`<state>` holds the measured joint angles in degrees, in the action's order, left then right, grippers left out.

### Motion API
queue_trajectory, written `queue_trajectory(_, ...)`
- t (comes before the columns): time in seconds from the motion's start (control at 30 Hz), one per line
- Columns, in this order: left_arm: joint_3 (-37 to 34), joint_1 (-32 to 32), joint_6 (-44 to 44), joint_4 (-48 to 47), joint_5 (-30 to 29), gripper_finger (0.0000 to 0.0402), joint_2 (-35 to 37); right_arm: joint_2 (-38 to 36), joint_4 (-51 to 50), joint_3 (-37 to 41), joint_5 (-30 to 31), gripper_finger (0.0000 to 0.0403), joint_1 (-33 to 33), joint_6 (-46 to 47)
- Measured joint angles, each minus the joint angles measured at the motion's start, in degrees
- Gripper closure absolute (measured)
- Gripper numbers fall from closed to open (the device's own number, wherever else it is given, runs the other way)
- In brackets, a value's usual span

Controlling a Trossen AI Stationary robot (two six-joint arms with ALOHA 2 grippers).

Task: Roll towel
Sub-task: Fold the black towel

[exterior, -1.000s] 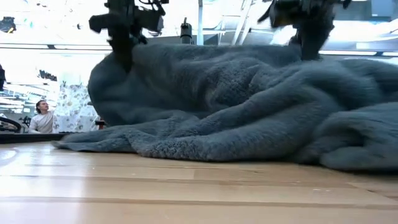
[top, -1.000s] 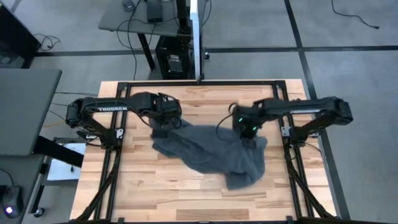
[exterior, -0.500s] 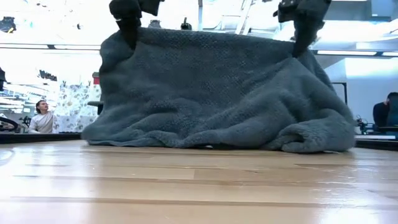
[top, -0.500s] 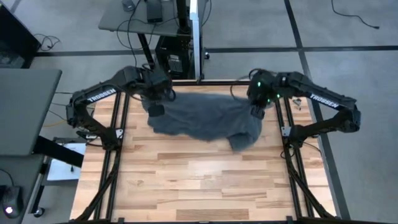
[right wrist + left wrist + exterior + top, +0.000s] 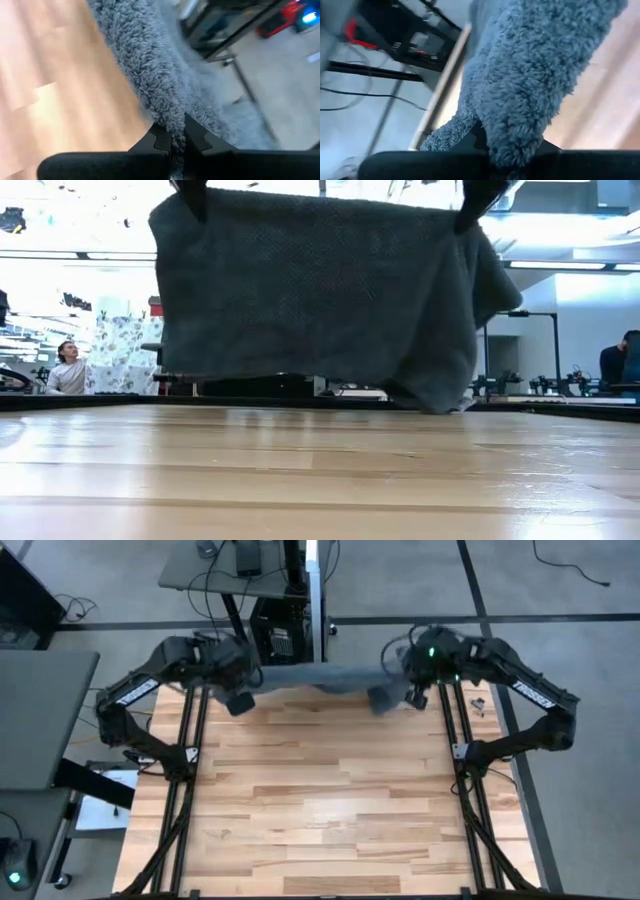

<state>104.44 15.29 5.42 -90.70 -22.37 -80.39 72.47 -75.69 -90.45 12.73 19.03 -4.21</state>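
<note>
Towel (image 5: 310, 300), dark grey and fluffy, hangs stretched between 2 robot arms above the far edge of the wooden table (image 5: 320, 800), its lower hem clear of the boards in the low view. At far left, the left pincer (image 5: 238, 700) is pinching 1 upper corner of the cloth; at far right, the right pincer (image 5: 416, 695) is pinching the other, where extra fabric bunches and droops lower. Each wrist view shows dark fingers (image 5: 170, 142) pressed together on terry pile. Beyond the table, a person (image 5: 68, 370) sits at far left of the room.
</note>
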Motion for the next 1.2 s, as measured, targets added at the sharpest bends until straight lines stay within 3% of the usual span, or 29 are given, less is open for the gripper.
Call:
queue_trajectory(0.1,-6.3,-6.0,7.9,0.2,3.1,0.0401,1.3,0.0,-0.5,5.7,0.0,0.0403,-8.9,7.6)
queue_trajectory(0.2,-17.1,-12.6,16.1,1.8,6.7,0.0401,2.5,0.2,0.8,14.6,-0.5,0.0403,-18.2,17.5)
queue_trajectory(0.33,-31.8,-22.9,27.4,6.2,9.3,0.0401,3.3,0.2,10.1,25.1,-0.7,0.0403,-30.8,32.9)
queue_trajectory(0.5,-43.9,-35.1,42.0,24.1,11.2,0.0401,3.5,0.6,21.8,32.6,-0.9,0.0403,-44.0,51.3)
queue_trajectory(0.67,-53.6,-43.6,49.3,44.5,11.8,0.04,1.9,3.7,31.2,37.8,-1.0,0.0392,-53.4,62.1)
queue_trajectory(0.83,-58.7,-48.0,56.9,50.9,19.1,0.0376,-1.8,9.5,36.1,38.7,-2.5,0.0363,-59.0,73.8)
queue_trajectory(0.93,-60.0,-49.6,60.1,51.1,26.5,0.0347,-3.3,12.6,40.8,38.7,-10.4,0.0332,-59.9,78.0)
queue_trajectory(1.07,-59.9,-49.4,60.7,48.7,34.4,0.0304,-2.8,13.3,46.2,38.4,-23.3,0.0277,-59.1,76.1)
queue_trajectory(1.2,-55.2,-47.0,59.8,45.7,34.1,0.0283,1.1,9.3,45.1,36.4,-26.7,0.0223,-55.5,74.2)
